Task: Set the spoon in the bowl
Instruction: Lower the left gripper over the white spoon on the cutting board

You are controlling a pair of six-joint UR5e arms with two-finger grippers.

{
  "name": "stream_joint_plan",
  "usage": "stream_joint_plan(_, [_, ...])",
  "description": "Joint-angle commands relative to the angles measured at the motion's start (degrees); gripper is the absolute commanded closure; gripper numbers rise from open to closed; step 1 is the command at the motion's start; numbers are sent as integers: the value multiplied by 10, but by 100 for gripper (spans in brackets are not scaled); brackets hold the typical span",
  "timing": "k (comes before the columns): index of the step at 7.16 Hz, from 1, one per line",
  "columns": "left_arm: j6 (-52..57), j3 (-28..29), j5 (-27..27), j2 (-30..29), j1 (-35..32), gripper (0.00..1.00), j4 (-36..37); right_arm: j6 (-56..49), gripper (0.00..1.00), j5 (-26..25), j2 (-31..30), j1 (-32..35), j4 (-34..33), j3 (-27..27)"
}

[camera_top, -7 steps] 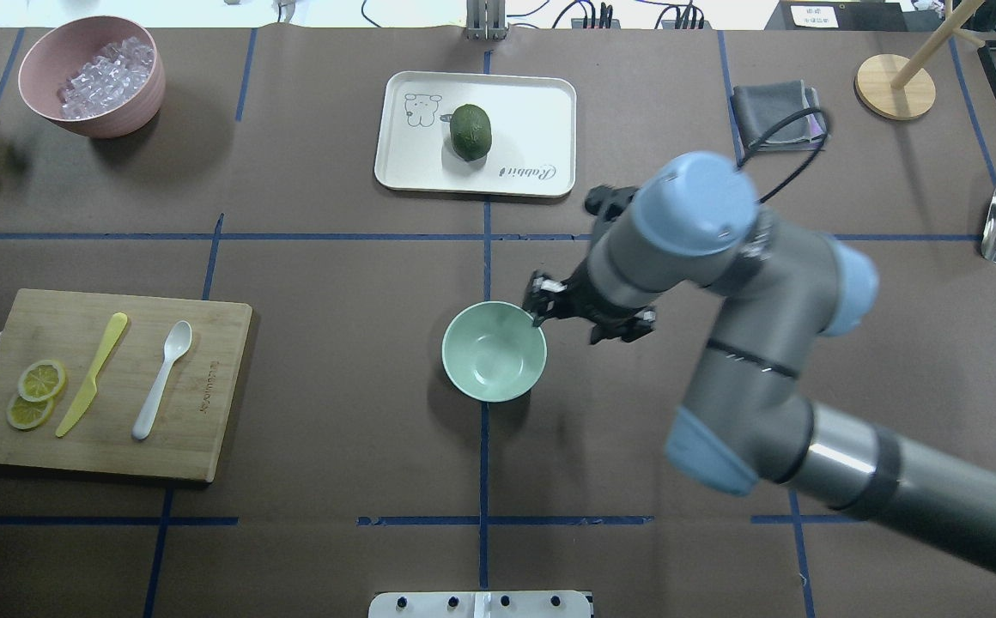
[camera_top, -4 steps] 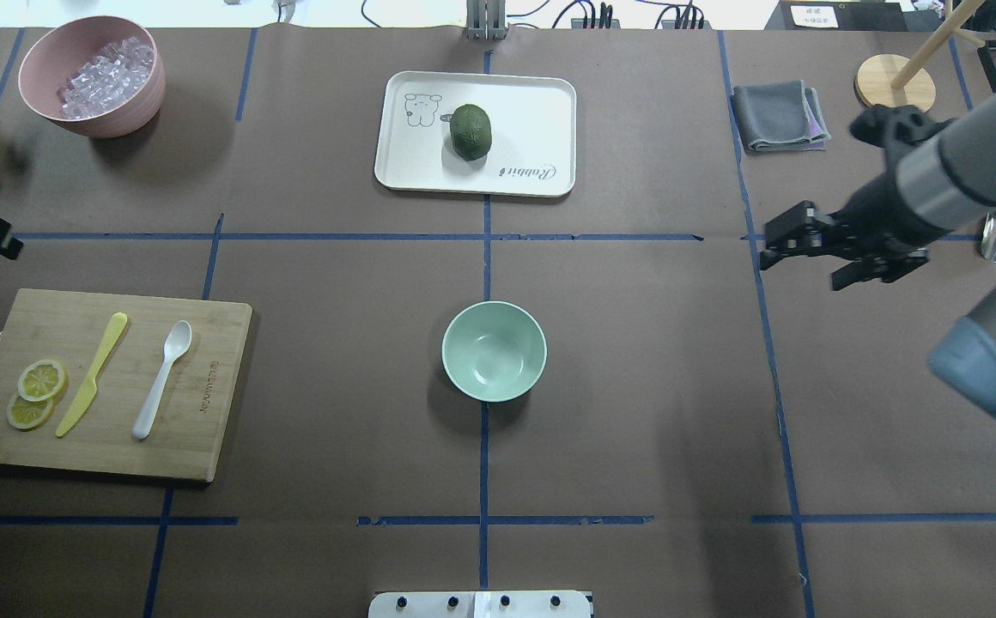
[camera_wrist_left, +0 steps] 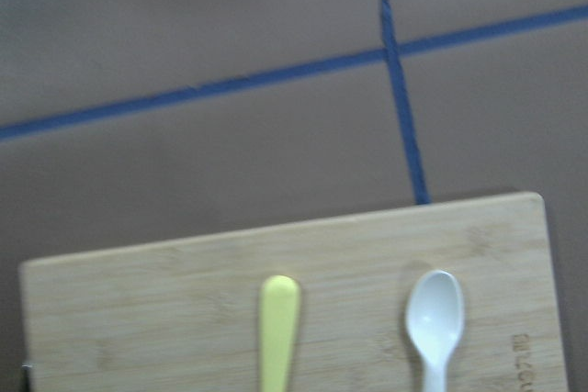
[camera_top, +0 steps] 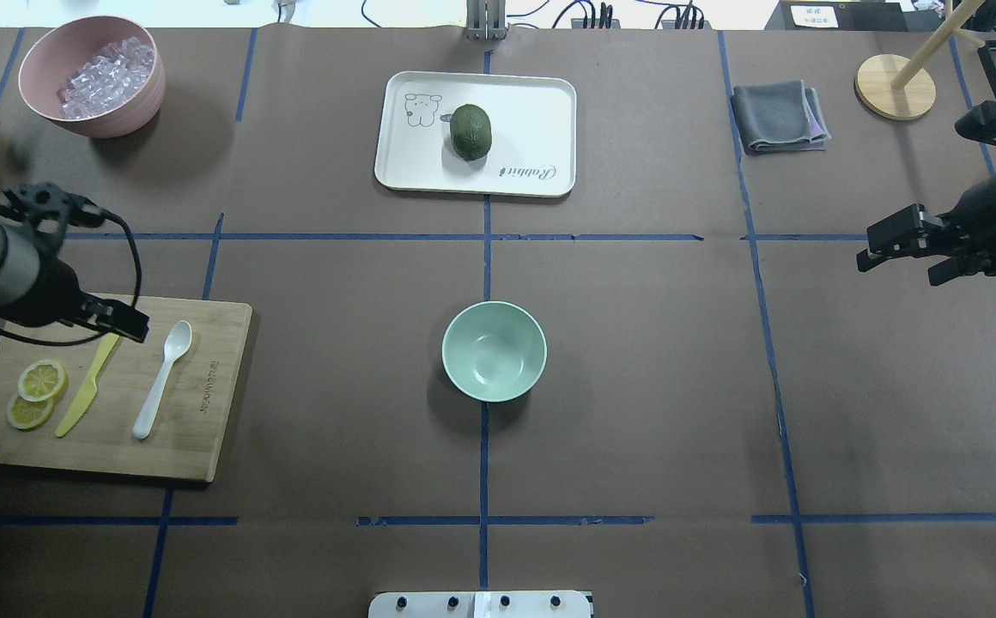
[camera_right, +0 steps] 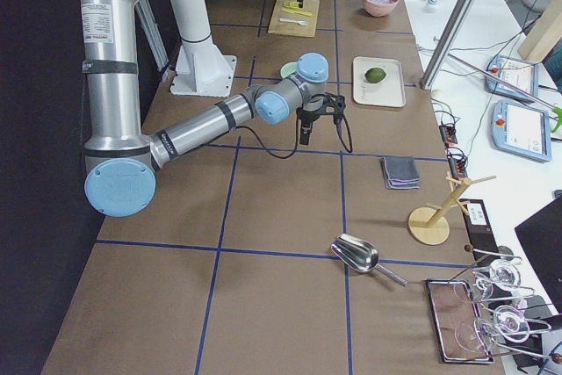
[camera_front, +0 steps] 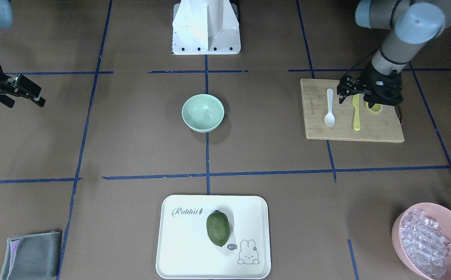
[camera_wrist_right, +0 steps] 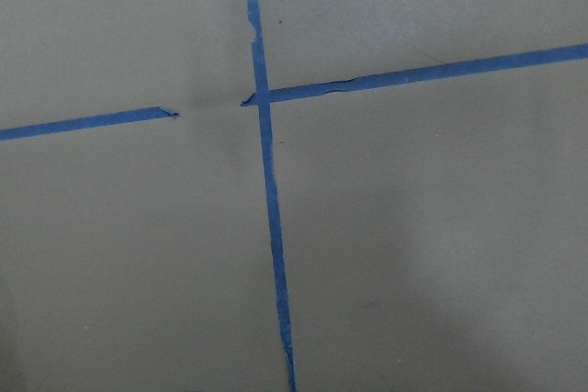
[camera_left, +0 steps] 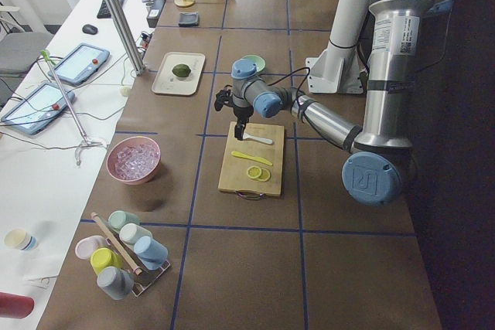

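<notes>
The white spoon (camera_top: 159, 382) lies on the wooden cutting board (camera_top: 206, 429) at the left, next to a yellow knife (camera_top: 86, 390); its scoop shows in the left wrist view (camera_wrist_left: 434, 314). The mint-green bowl (camera_top: 494, 352) stands empty at the table's middle. My left gripper (camera_top: 110, 324) hovers over the board's far edge, above the knife's handle end and just left of the spoon's scoop; in the front view (camera_front: 354, 100) it looks open and empty. My right gripper (camera_top: 897, 262) is open and empty, far right of the bowl.
Two lemon slices (camera_top: 34, 395) lie on the board's left part. A white tray (camera_top: 541, 112) with a green avocado (camera_top: 470, 131) sits at the back middle. A pink bowl of clear cubes (camera_top: 90, 73) stands back left, a grey cloth (camera_top: 777, 116) back right.
My right arm has pulled away from the bowl's rim to the table's right edge. My left arm has come in from the left and now hovers over the cutting board.
</notes>
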Motion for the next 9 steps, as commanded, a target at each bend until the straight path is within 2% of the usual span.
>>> stream_joint_plan(1, [-11,24,25,-5,36,5,-6,-5,0,1,-8,3,0,-1])
stream_joint_plan(2, [-15,38,23,-27,50,5,-5,-6,0,1,-8,2,0,-2])
stream_joint_plan(5, [-8,62,20,-41,56,14,-6,-11,0,0,-7,2,0,-4])
stream_joint_plan(9, [-7,64,18,-39,57,38,-7,-11,0,0,-7,2,0,-4])
